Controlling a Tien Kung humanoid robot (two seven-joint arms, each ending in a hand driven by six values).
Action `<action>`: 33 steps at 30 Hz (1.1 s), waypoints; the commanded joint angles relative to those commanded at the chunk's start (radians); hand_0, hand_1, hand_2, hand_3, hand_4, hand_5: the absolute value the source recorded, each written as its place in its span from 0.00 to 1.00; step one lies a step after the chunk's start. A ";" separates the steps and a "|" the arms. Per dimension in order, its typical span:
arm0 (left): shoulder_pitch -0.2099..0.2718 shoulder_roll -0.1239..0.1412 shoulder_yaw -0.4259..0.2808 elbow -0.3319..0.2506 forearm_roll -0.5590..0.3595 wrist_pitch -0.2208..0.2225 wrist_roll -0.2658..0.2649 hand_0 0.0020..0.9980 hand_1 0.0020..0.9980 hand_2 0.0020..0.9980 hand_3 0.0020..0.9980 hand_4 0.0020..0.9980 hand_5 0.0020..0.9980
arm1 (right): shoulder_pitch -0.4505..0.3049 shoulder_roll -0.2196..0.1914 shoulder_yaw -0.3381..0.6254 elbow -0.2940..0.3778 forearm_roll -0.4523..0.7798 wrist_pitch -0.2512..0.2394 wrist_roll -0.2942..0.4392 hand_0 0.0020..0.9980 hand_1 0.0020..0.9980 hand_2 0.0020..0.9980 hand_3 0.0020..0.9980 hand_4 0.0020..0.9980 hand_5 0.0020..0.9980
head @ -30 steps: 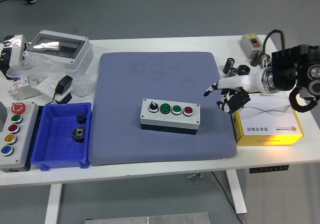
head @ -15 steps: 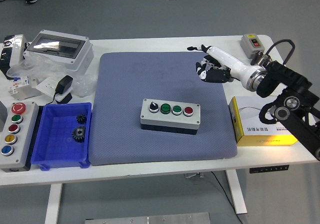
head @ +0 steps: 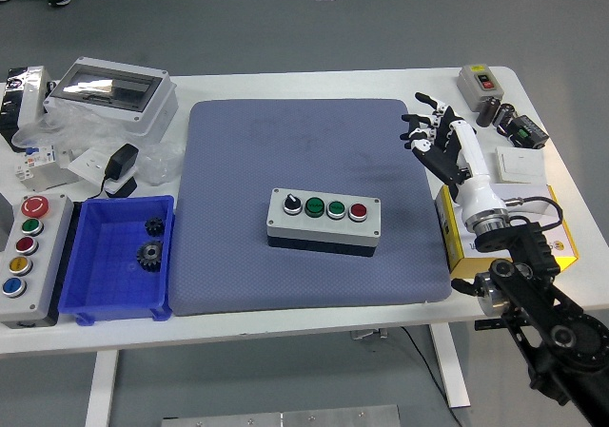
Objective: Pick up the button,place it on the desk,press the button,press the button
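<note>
Item: my right hand [head: 433, 137], fingers now spread and empty, has swung back from the mat's [head: 238, 161] far corner to its right edge; button box [head: 324, 221] sits mid-mat, unpressed.

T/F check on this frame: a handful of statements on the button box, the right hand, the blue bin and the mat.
1. The button box lies on the grey mat. True.
2. The right hand grips the button box. False: it is open, fingers spread, near the mat's far right corner, apart from the box.
3. The blue bin holds two gears. True.
4. The button box's red button is at its left end. False: it is at the right end; a black knob is at the left.
5. The left hand is over the mat. False: it is not in view.
</note>
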 joint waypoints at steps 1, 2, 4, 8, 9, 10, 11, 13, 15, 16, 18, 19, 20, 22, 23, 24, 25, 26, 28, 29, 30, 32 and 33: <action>0.000 0.000 0.000 0.000 -0.001 0.000 0.000 0.69 0.64 0.61 0.65 0.68 0.41 | -0.004 -0.003 0.000 -0.005 0.025 0.003 0.025 0.50 0.61 0.66 0.70 0.52 0.33; 0.000 -0.001 0.001 0.000 -0.002 0.001 0.000 0.69 0.64 0.61 0.65 0.68 0.41 | -0.008 -0.005 -0.002 -0.009 0.043 0.006 0.043 0.50 0.61 0.66 0.70 0.52 0.33; 0.000 -0.002 0.001 0.000 -0.003 0.001 0.001 0.69 0.64 0.61 0.65 0.68 0.41 | -0.013 -0.011 -0.010 -0.017 0.079 0.010 0.070 0.80 0.82 0.81 0.83 0.74 0.57; 0.001 -0.004 0.001 0.000 -0.002 0.000 0.000 0.69 0.64 0.61 0.65 0.68 0.41 | -0.023 -0.020 -0.031 -0.027 0.121 0.014 0.090 0.80 0.82 0.81 0.83 0.74 0.57; 0.001 -0.004 0.001 0.001 -0.002 0.000 -0.001 0.69 0.64 0.61 0.65 0.68 0.41 | -0.025 -0.021 -0.033 -0.027 0.124 0.014 0.092 0.80 0.82 0.81 0.83 0.74 0.57; 0.001 -0.004 0.000 0.001 -0.001 0.000 -0.001 0.69 0.64 0.61 0.65 0.68 0.41 | -0.028 -0.020 -0.033 -0.026 0.127 0.014 0.093 0.87 0.84 0.83 0.85 0.83 0.82; 0.000 -0.004 0.000 0.001 -0.001 0.000 -0.002 0.69 0.64 0.61 0.65 0.68 0.41 | -0.030 -0.020 -0.031 -0.025 0.127 0.014 0.093 0.87 0.84 0.83 0.85 0.83 0.82; -0.001 -0.003 0.000 0.001 -0.001 0.000 -0.003 0.69 0.64 0.61 0.65 0.68 0.41 | -0.035 -0.019 -0.022 -0.019 0.124 0.014 0.095 0.87 0.84 0.83 0.85 0.83 0.82; -0.002 -0.002 0.002 0.002 -0.005 0.000 -0.004 0.69 0.64 0.61 0.65 0.68 0.41 | -0.039 -0.021 -0.011 -0.013 0.120 0.014 0.094 0.87 0.84 0.83 0.85 0.83 0.82; -0.002 -0.001 0.003 0.002 -0.007 0.000 -0.005 0.69 0.64 0.61 0.65 0.68 0.41 | -0.040 -0.022 -0.005 -0.010 0.119 0.014 0.094 0.87 0.83 0.82 0.83 0.85 0.89; -0.003 0.000 0.006 0.003 -0.011 0.001 -0.007 0.69 0.64 0.61 0.65 0.68 0.41 | -0.043 -0.026 0.006 -0.006 0.116 0.014 0.093 0.87 0.83 0.82 0.83 0.85 0.89; -0.004 0.001 0.007 0.003 -0.013 0.001 -0.008 0.69 0.64 0.61 0.65 0.68 0.41 | -0.044 -0.027 0.012 -0.004 0.115 0.015 0.092 0.87 0.83 0.82 0.83 0.85 0.89; -0.004 0.001 0.008 0.004 -0.014 0.001 -0.008 0.69 0.64 0.61 0.65 0.68 0.41 | -0.044 -0.028 0.016 -0.003 0.115 0.015 0.092 0.87 0.83 0.82 0.83 0.85 0.89; -0.004 0.002 0.009 0.004 -0.016 0.001 -0.009 0.69 0.64 0.61 0.65 0.69 0.41 | -0.046 -0.030 0.024 0.000 0.115 0.015 0.091 0.86 0.82 0.81 0.82 0.85 0.93; -0.004 0.003 0.010 0.004 -0.017 0.001 -0.009 0.69 0.64 0.61 0.65 0.69 0.41 | -0.047 -0.030 0.026 0.001 0.118 0.016 0.090 0.86 0.82 0.81 0.82 0.85 0.93; -0.004 0.003 0.011 0.005 -0.018 0.001 -0.009 0.69 0.64 0.61 0.65 0.69 0.41 | -0.049 -0.030 0.029 0.003 0.131 0.021 0.087 0.86 0.82 0.81 0.82 0.85 0.93; -0.004 0.003 0.011 0.005 -0.019 0.001 -0.010 0.69 0.64 0.61 0.65 0.69 0.41 | -0.050 -0.031 0.031 0.006 0.146 0.026 0.084 0.86 0.82 0.81 0.82 0.85 0.93; -0.004 0.003 0.011 0.005 -0.020 0.002 -0.010 0.69 0.64 0.61 0.65 0.69 0.41 | -0.051 -0.033 0.035 0.011 0.164 0.035 0.078 0.86 0.82 0.81 0.82 0.85 0.93; -0.004 0.003 0.012 0.005 -0.022 0.002 -0.011 0.69 0.64 0.61 0.65 0.68 0.40 | -0.051 -0.034 0.046 0.025 0.199 0.050 0.068 0.86 0.81 0.80 0.81 0.84 0.94; -0.005 0.003 0.012 0.006 -0.022 0.002 -0.012 0.69 0.64 0.61 0.65 0.68 0.40 | -0.050 -0.035 0.050 0.032 0.208 0.054 0.065 0.86 0.81 0.80 0.81 0.84 0.94; -0.005 0.003 0.013 0.006 -0.023 0.002 -0.012 0.69 0.64 0.61 0.65 0.68 0.40 | -0.049 -0.036 0.056 0.040 0.216 0.057 0.062 0.86 0.81 0.80 0.81 0.84 0.94; -0.007 0.004 0.014 0.006 -0.025 0.002 -0.012 0.69 0.64 0.61 0.65 0.68 0.40 | -0.047 -0.038 0.066 0.052 0.225 0.061 0.059 0.86 0.81 0.80 0.81 0.84 0.94; -0.007 0.005 0.014 0.006 -0.026 0.003 -0.012 0.69 0.64 0.61 0.65 0.68 0.40 | -0.047 -0.039 0.070 0.057 0.228 0.063 0.058 0.86 0.81 0.80 0.81 0.84 0.94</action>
